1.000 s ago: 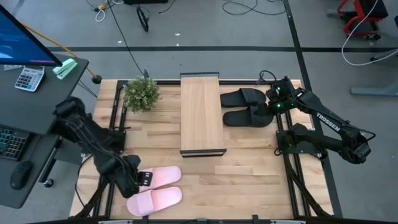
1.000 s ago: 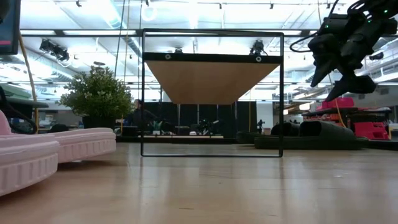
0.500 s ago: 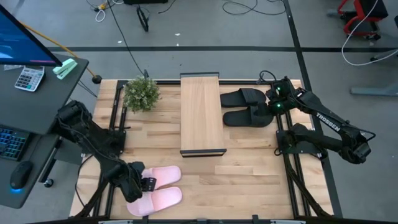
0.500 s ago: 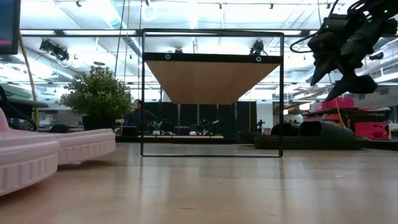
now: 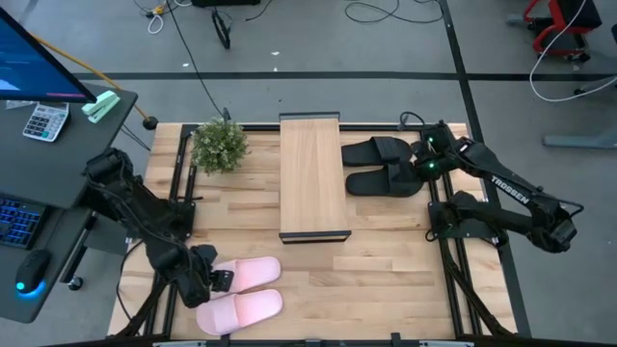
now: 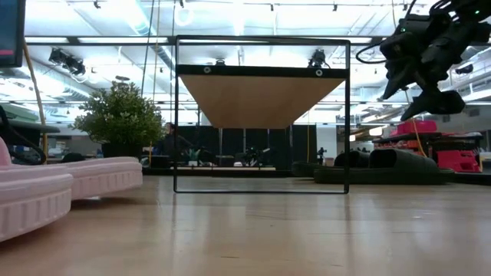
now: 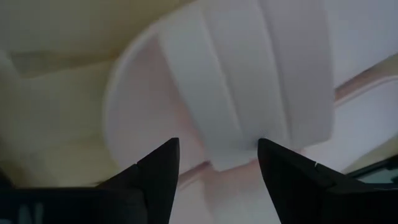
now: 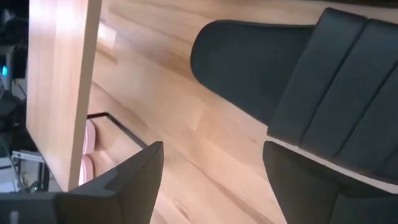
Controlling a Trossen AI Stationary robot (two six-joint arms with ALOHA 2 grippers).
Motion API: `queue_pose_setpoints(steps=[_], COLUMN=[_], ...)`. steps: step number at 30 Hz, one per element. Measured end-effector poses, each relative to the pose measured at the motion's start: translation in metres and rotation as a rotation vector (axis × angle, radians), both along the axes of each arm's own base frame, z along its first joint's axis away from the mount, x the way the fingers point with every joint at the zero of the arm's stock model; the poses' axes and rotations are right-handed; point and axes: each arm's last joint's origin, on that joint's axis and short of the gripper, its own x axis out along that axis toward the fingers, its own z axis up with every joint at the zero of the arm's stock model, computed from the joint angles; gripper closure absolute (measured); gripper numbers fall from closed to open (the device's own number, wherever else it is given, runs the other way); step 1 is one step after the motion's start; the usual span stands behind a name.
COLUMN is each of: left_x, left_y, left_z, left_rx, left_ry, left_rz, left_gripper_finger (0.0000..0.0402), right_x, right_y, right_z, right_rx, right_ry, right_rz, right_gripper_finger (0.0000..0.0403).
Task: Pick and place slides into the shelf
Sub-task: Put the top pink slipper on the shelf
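Observation:
The pale pink slides lie side by side on their soles at the table's near left, the farther one and the nearer one, and show in the low view. My left gripper is open at the farther one's left end; in its wrist view the gripper straddles the wide strap. The black slides lie right of the shelf. My right gripper hovers open above their right ends. The shelf's plank top stands on its thin black frame. My left gripper comes down on the farther pink slide from above, a finger on either side of the strap's edge. Whether a finger touches the foam, I cannot tell. The slide lies flat on the table.
A small potted plant stands at the far left, beside the shelf. A desk with a calculator and keyboard sits past the table's left edge. Bare wood lies between the shelf's near end and the near edge.
My left gripper shifted a little toward the near edge over the pink slides and came back; it stayed open. The slides and the shelf have not moved.

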Motion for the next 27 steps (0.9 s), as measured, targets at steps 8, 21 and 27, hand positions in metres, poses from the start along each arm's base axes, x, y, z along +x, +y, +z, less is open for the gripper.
queue_pose_setpoints(steps=[8,21,27], left_x=[-0.003,-0.005,-0.007], left_y=[-0.001,0.004,-0.004], left_z=[-0.001,-0.028,-0.025], left_rx=[0.023,-0.029,-0.037], left_ry=[-0.027,-0.154,-0.263], left_rz=[0.005,0.060,0.067], left_gripper_finger=[0.0179,0.0178,0.0189], right_x=[0.004,0.011,0.014], right_y=[0.004,0.013,0.017], right_z=[0.000,0.000,0.000], right_rx=[-0.013,0.038,0.054], right_ry=[0.022,0.023,0.023], right_rz=[0.027,0.052,0.069], right_gripper_finger=[0.0121,0.0121,0.0121])
